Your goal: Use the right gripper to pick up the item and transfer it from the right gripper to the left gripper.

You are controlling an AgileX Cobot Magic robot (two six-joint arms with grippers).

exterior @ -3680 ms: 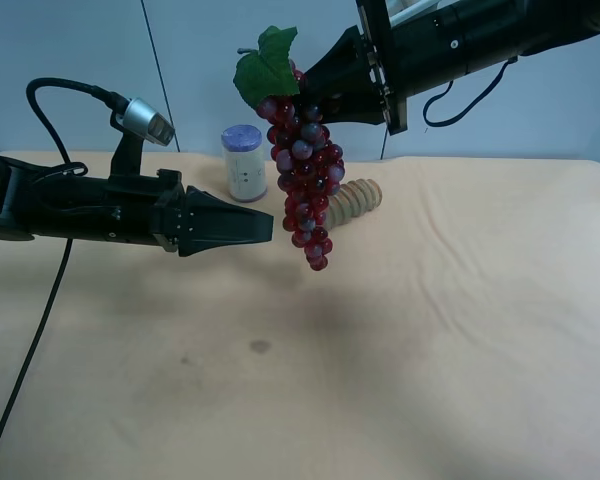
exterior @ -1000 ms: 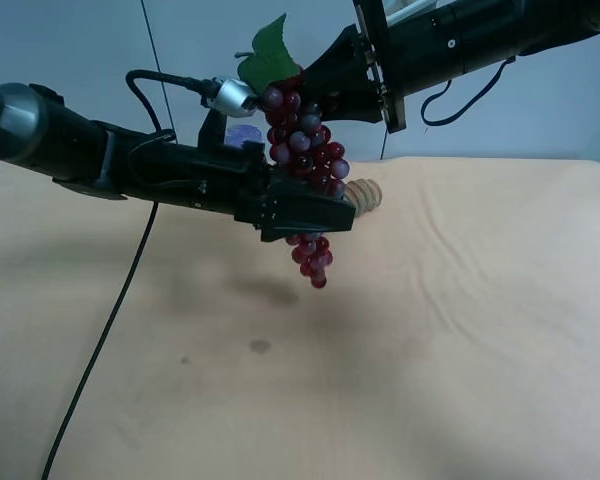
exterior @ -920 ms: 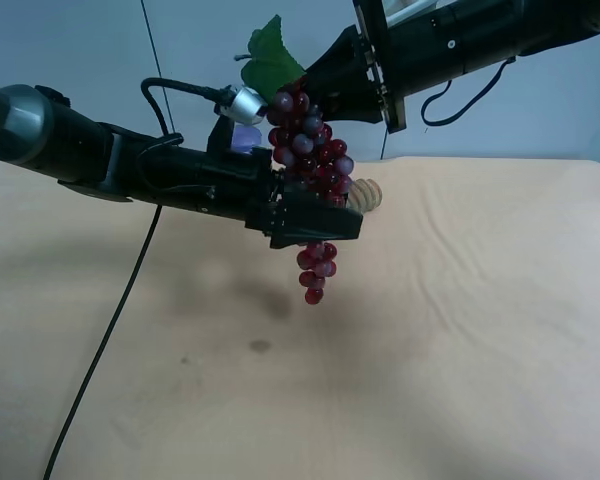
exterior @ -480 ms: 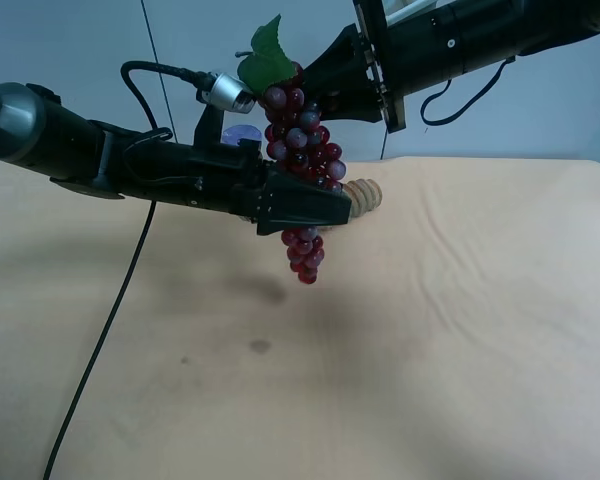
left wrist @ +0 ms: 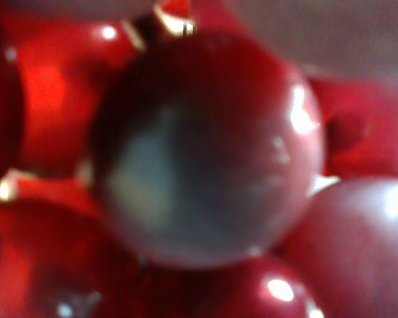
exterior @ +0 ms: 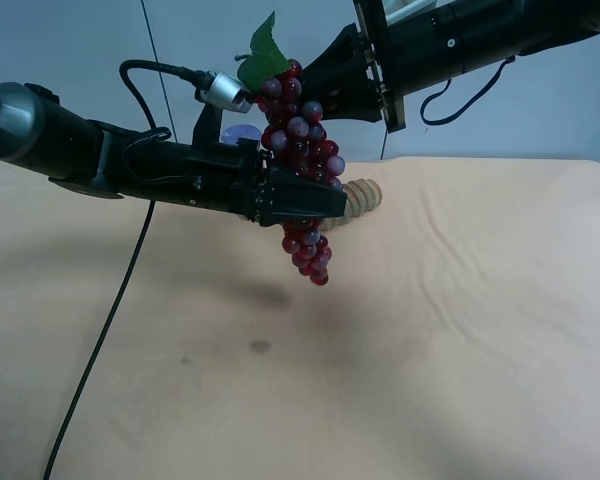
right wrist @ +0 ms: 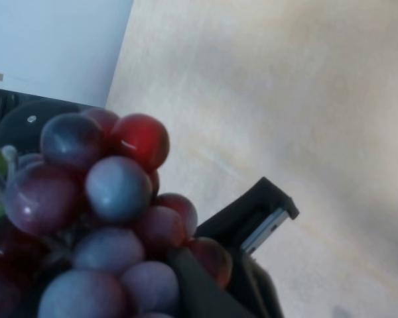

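The item (exterior: pixel 305 140), a bunch of dark red and purple grapes with a green leaf (exterior: pixel 261 48), hangs in the air above the table. My right gripper (exterior: pixel 310 82) comes in from the upper right of the exterior high view and is shut on the top of the bunch. From that view's left, my left gripper (exterior: pixel 317 203) reaches across the bunch's middle with its jaws closed on the grapes, and the tail of the bunch dangles below it. The right wrist view shows grapes (right wrist: pixel 99 199) against a black finger (right wrist: pixel 259 205). Blurred grapes (left wrist: pixel 205 152) fill the left wrist view.
A ridged tan roll (exterior: pixel 363 194) lies on the beige table (exterior: pixel 460 350) just behind the grapes. A white cylinder's blue cap (exterior: pixel 242 132) peeks over the left arm. A black cable (exterior: pixel 100 340) trails from that arm down across the table's left side.
The left gripper's jaws have closed on the middle of the bunch. The grapes swung a little and the tail now hangs slightly lower and further right. The right arm has stayed put.
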